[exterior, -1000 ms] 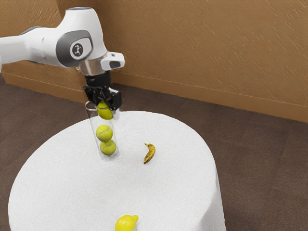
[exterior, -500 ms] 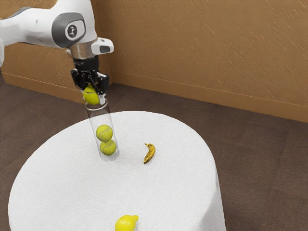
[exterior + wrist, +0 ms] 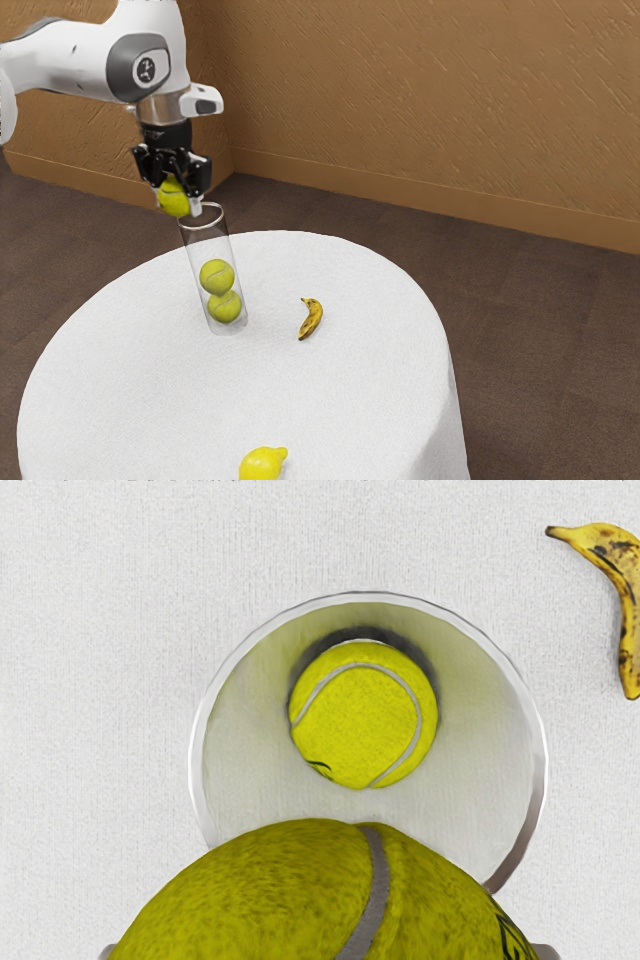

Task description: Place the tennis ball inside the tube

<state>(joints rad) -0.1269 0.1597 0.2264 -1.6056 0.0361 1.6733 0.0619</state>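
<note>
- Where the arm ends in the exterior view, you will find the gripper (image 3: 177, 205); it is closed on a tennis ball (image 3: 173, 199), with one finger on either side. Clock directions below apply to the exterior view, 12 o'clock being its upper edge.
- The arm (image 3: 75, 58) enters from 10 o'clock of the gripper.
- The held ball is outside the tube (image 3: 208, 246), at about 10 o'clock of its open mouth. In the wrist view, you see this ball overlap part of the tube's rim (image 3: 540, 750); you cannot tell from these views whether they touch.
- The tube is transparent and stands on the table (image 3: 350, 400), mouth upward.
- Inside the tube, two further balls are stacked: the upper ball (image 3: 217, 277) sits directly over the lower ball (image 3: 225, 307), which is near the base.
- The banana (image 3: 312, 319) lies on the table at 3 o'clock of the tube's base, apart from it.
- The lemon (image 3: 262, 465) lies between 5 and 6 o'clock of the base, well apart; the view's lower edge crops it.
- Beyond the table, note the dark floor (image 3: 560, 340) and the tan wall (image 3: 420, 100) at 1 o'clock.
</note>
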